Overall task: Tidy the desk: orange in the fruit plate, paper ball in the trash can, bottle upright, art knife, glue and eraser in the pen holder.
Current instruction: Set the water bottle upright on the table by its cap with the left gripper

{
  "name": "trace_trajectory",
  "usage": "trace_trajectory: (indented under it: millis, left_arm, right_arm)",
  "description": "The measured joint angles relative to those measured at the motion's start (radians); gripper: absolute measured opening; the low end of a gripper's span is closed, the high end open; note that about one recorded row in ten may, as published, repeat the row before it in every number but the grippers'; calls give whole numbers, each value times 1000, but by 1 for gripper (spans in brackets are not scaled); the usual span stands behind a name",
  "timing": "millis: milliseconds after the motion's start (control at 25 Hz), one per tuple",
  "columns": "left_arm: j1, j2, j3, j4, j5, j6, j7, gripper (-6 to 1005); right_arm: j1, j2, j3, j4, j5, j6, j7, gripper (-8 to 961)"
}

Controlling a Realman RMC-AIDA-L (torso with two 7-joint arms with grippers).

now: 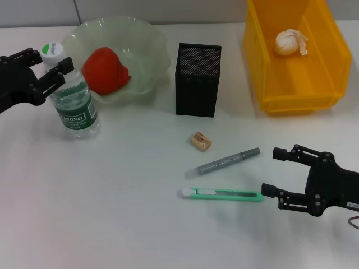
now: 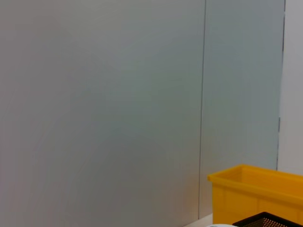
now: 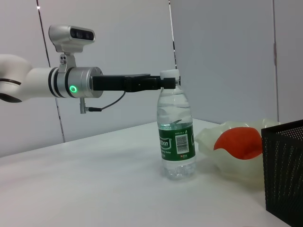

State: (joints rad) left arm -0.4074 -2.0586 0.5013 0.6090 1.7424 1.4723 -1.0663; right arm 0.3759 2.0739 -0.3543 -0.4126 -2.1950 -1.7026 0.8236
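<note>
Three of six items look done. The lumpy orange-red orange [image 1: 105, 70] lies in the translucent, scallop-rimmed fruit plate [image 1: 147, 38] at 11 o'clock on the desk [image 1: 112, 213]; the crumpled paper ball [image 1: 290, 42] sits in the glossy yellow trash can [image 1: 263, 67] at 1 o'clock; the clear, green-labelled bottle [image 1: 73, 100] stands upright at 10 o'clock. The left gripper [image 1: 54, 72] has its jaws around the bottle's neck under the white cap, clamped on it. Left: the tan eraser [image 1: 201, 142], grey glue [image 1: 222, 163] and mint art knife [image 1: 220, 194], lying near centre at 6 o'clock of the black mesh pen holder [image 1: 197, 80]. The right gripper [image 1: 270, 171], jaws apart, is at the knife's butt end.
</note>
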Motion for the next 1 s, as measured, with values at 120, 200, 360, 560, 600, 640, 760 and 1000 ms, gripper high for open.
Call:
trace_trajectory:
  millis: [120,200,360,560,600,640,760,1000]
  left_arm:
    - [0,0,3,-1,0,-9,1,440]
    - [-1,0,3,-2,0,-14,1,440]
    - [-1,0,2,-22,0,-24,13,440]
    - [0,1,1,-23,0,-22,15,440]
    - [0,1,1,-23,0,-21,15,440]
    - [1,1,2,-23,0,-19,16,440]
    - [1,2,3,-23,0,-18,15,440]
    - [-2,3,7,-23,0,-17,16,440]
  right_arm:
    - [0,0,0,0,0,0,0,776]
    - [0,0,0,0,0,1,0,775]
    - [0,0,0,0,0,2,0,775]
    - [0,0,0,0,0,1,0,774]
    - [0,0,0,0,0,1,0,774]
    - [0,0,0,0,0,1,0,774]
    - [0,0,0,0,0,1,0,774]
    - [0,0,0,0,0,1,0,773]
